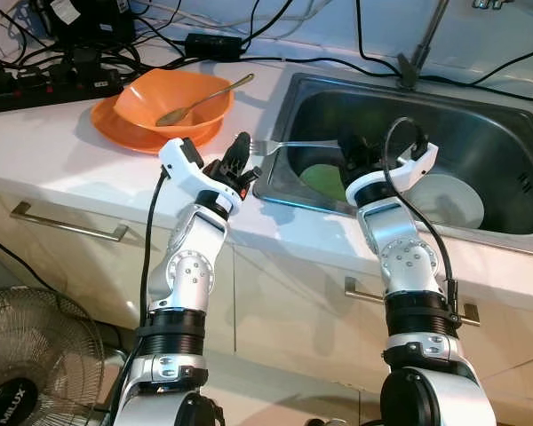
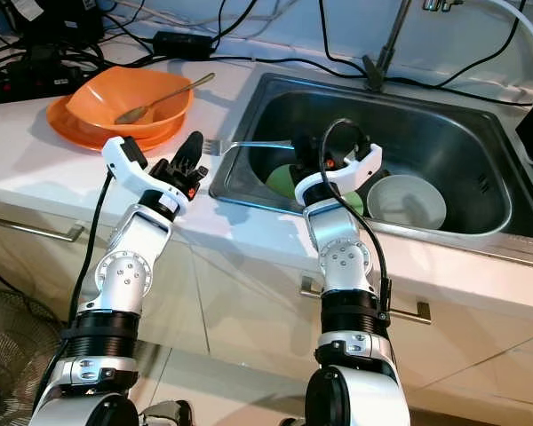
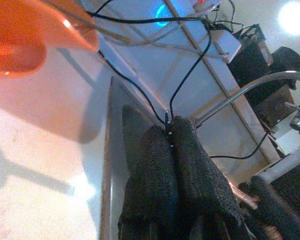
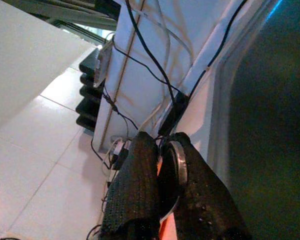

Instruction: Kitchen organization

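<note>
Two hands work at the sink's (image 1: pixel 506 115) front-left corner. Right hand (image 1: pixel 354 151) sits over the basin w/ fingers clamped on a fork (image 1: pixel 289 143) handle; fork lies level, tines pointing to 9 o'clock, out past the sink rim above the worktop (image 1: pixel 62 160). Left hand (image 1: pixel 238 160) is at the rim just at the tines, fingers pressed together, nothing between them; wrist view shows both pads touching. Can't tell if it touches the tines.

Inside the sink: green dish (image 1: pixel 322 180) under the right hand, white bowl (image 1: pixel 450 201) at 3 o'clock of it. On the worktop at 10 o'clock of the left hand, orange bowl (image 1: pixel 173 99) on an orange plate (image 1: pixel 124 131), spoon (image 1: pixel 200 100) resting in the bowl, handle toward 2 o'clock. Black power strip (image 1: pixel 35 89) & cables along the back. Floor fan (image 1: pixel 27 364) at 7 o'clock, below the cabinet.
</note>
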